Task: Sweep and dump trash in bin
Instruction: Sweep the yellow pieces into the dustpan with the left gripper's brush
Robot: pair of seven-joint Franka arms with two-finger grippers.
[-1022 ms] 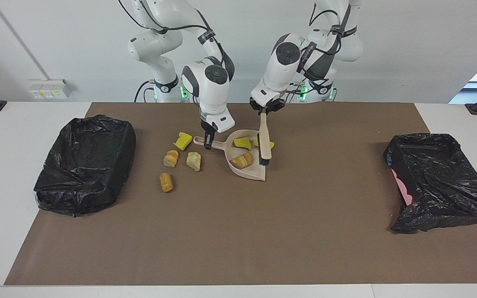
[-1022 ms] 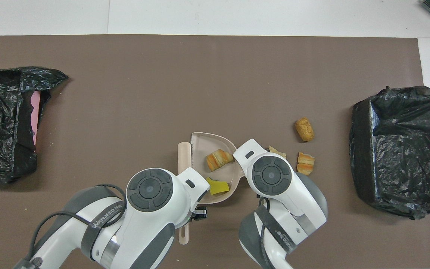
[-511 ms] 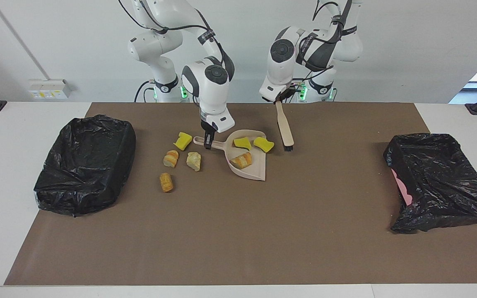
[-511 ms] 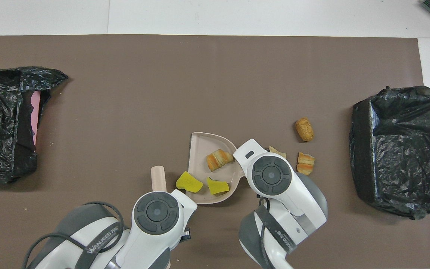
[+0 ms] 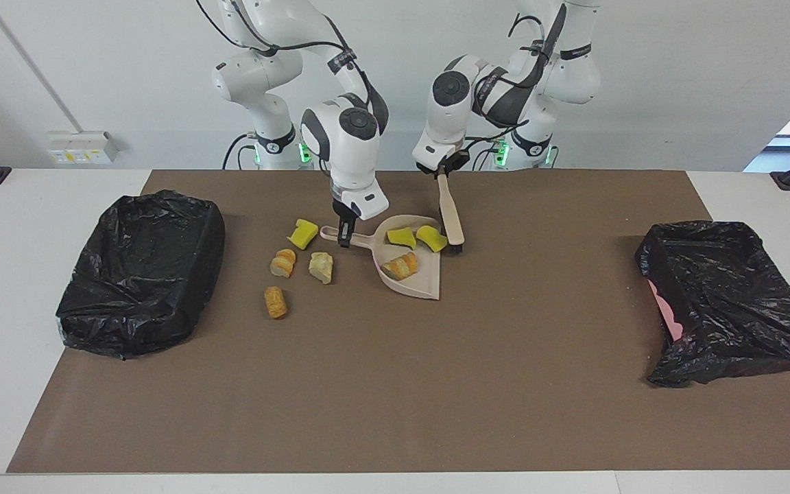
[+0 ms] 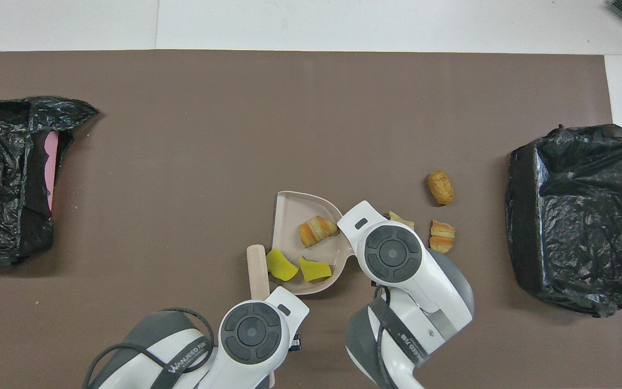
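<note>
Left gripper [image 5: 441, 169] is clamped on the brush [image 5: 451, 214], bristles against a yellow wedge [image 5: 431, 238] at the dustpan [image 5: 413, 280] mouth. Right gripper [image 5: 345, 235] is clamped on the dustpan handle. Four trash pieces [image 5: 320, 267] lie on the worktop beside it.

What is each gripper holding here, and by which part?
The left gripper holds the brush by its handle's top end. The right gripper holds the dustpan by its handle.

The beige plastic dustpan [image 5: 414, 283] is lying mid-table, holding two yellow foam wedges [image 5: 402, 237] and one tan bread piece [image 5: 400, 266]. The beige-handled brush [image 5: 450, 213] is leaning just beside it, toward the left arm's end. Four loose chunks [image 5: 283, 263] are lying toward the right arm's end, between the dustpan and a black-bagged bin [image 5: 141, 274]. Another black-bagged bin [image 5: 724, 302] is sitting at the left arm's end.
</note>
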